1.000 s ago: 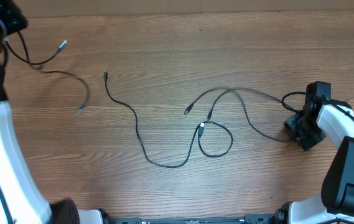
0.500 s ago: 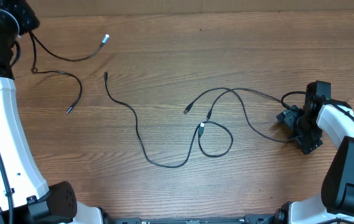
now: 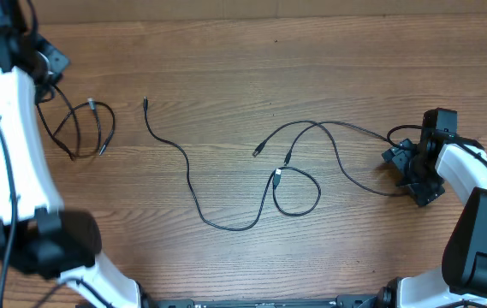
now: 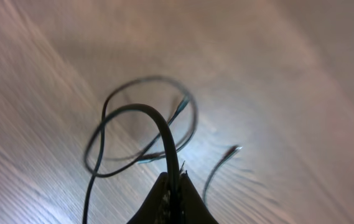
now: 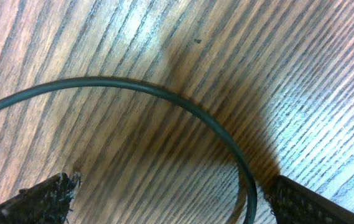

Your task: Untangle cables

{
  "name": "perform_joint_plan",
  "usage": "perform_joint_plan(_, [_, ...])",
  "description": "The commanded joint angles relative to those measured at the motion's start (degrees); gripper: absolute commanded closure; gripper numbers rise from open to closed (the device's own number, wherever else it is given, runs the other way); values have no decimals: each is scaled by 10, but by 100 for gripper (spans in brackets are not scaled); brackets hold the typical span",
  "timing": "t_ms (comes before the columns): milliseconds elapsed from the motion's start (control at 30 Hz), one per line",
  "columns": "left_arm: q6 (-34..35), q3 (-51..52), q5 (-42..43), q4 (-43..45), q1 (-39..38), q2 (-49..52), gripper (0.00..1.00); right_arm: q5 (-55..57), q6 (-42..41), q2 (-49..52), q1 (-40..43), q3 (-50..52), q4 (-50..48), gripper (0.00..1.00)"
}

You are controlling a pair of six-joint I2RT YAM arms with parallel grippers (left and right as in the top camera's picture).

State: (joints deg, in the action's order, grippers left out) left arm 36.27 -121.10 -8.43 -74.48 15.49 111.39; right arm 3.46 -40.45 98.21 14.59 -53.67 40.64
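Three thin black cables lie on the wooden table. One cable (image 3: 76, 128) is looped at the far left; my left gripper (image 3: 44, 68) is shut on it, and in the left wrist view it arcs up from the jaws (image 4: 175, 190) into a loop (image 4: 142, 130). A second cable (image 3: 187, 175) snakes from upper left to the centre. A third cable (image 3: 329, 137) has both ends near it at the centre and runs right. My right gripper (image 3: 407, 167) is open over that cable's middle, which curves between the fingers (image 5: 164, 193) in the right wrist view.
The white left arm (image 3: 8, 145) crosses the left side of the table. The right arm (image 3: 474, 184) reaches in at the right edge. Thicker black wires hang at each arm's base.
The left arm has swung down and inward with its cable, which dropped from a stretched line into a small loop on the table. The right gripper shifted slightly.
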Motion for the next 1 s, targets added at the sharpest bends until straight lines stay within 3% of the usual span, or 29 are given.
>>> perform_joint_plan(0, [51,2,13,-14,-2,56,96,-2,0,3,1,-7,-5,0])
perform_joint_plan(233, [51,2,99,-20,-3,156,95,-2,0,3,1,-7,-5,0])
perform_joint_plan(567, [51,2,100,-20,-11,235,96,-2,0,3,1,-7,-5,0])
perform_joint_plan(700, [51,2,100,-18,-14,243,84,-2,0,3,1,-7,-5,0])
perform_joint_plan(800, [51,2,100,-17,-14,243,83,-2,0,3,1,-7,-5,0])
perform_joint_plan(833, [51,2,100,-17,-14,243,79,-2,0,3,1,-7,-5,0])
perform_joint_plan(900, [51,2,99,-17,-14,243,51,-2,0,3,1,-7,-5,0])
perform_joint_plan(967, [51,2,100,-16,-15,243,35,-2,0,3,1,-7,-5,0])
